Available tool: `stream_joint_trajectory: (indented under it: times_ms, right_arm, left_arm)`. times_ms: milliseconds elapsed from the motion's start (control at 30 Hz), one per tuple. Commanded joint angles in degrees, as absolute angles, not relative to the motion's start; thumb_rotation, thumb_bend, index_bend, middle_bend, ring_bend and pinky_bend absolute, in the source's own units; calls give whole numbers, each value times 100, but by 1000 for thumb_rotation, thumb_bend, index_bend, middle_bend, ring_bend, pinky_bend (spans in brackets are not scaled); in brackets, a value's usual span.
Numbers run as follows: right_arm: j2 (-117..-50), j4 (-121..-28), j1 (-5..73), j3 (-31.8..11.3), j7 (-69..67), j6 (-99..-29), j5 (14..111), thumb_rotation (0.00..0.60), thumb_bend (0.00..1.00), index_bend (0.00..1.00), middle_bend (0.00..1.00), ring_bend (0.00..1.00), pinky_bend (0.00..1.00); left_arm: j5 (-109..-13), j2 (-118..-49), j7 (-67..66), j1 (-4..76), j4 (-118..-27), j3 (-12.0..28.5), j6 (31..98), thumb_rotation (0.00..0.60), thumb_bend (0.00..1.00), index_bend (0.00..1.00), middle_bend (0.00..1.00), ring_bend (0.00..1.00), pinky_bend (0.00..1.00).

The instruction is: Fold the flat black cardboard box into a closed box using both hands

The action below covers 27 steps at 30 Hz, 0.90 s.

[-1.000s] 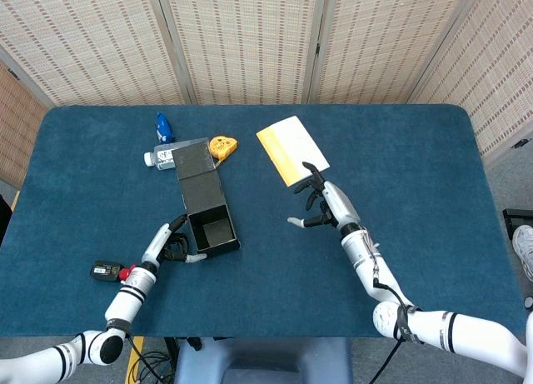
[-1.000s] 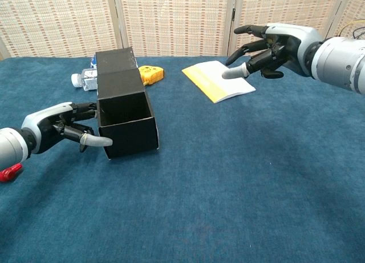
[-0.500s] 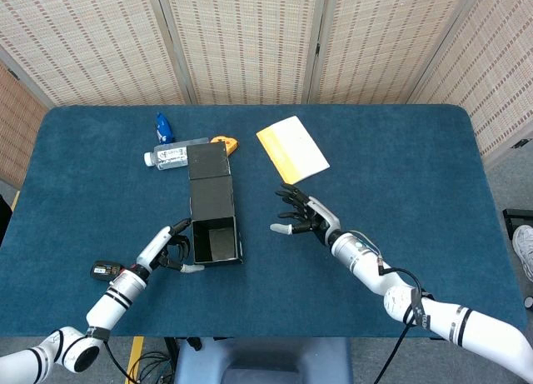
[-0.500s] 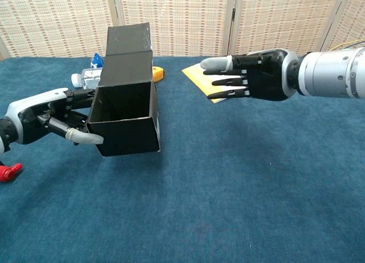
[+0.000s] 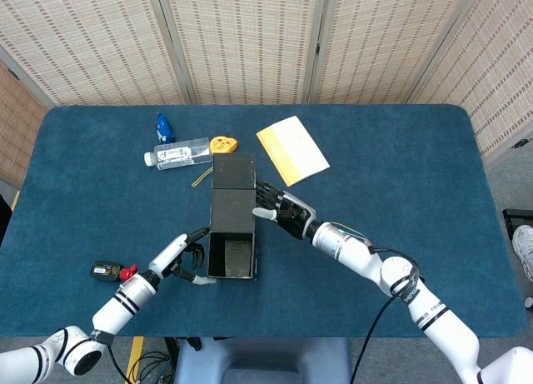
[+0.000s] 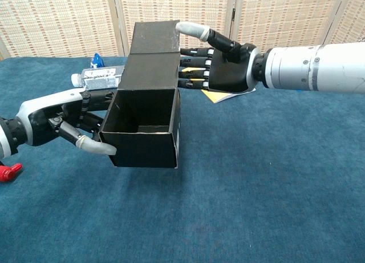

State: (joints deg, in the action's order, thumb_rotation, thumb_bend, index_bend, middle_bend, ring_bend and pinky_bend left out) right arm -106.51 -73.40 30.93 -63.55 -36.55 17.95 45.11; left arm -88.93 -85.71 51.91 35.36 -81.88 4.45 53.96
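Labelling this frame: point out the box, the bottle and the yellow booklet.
box [image 6: 149, 66], chest view, on its dark top panel.
bottle [image 5: 175, 155], head view, on its label.
booklet [image 5: 292, 149], head view, on its cover's middle.

1. The head camera sits high above the near edge of the table [image 5: 400, 234] and looks steeply down, so the whole blue top and the woven screens [image 5: 250, 34] behind it show.
2. The chest camera sits lower, but well above the table, faces forward toward the same screens, and is much closer.
3. Both views share the black box [image 5: 231, 226], both hands, the bottle [image 6: 100, 76] and the yellow booklet [image 5: 291, 149].
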Motion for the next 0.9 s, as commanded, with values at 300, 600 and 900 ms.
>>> stream_joint_trajectory:
  times_ms: [300,600,900]
  right_arm:
    - [-11009,-6627,3334,-6930,-1564,3587,3617,600,0,0,0,0,126]
    - [-10282,-7039,3390,-6655,-684,4072,3597,600,0,0,8,0,115]
    - [-9676,-7876,3694,-6031,-510,2625,4066,600,0,0,66,1,115]
  left_arm:
    - [-8406,-8456,5176,3694,-8257,540,5045,600,109,347,419,645,668]
    - [-8124,-8266,5175,3808,-8411,652,4795,600,109,334,419,642,668]
    - [-7808,-8312,4604,3873,-8495,755,4725,600,109,326,419,639,668]
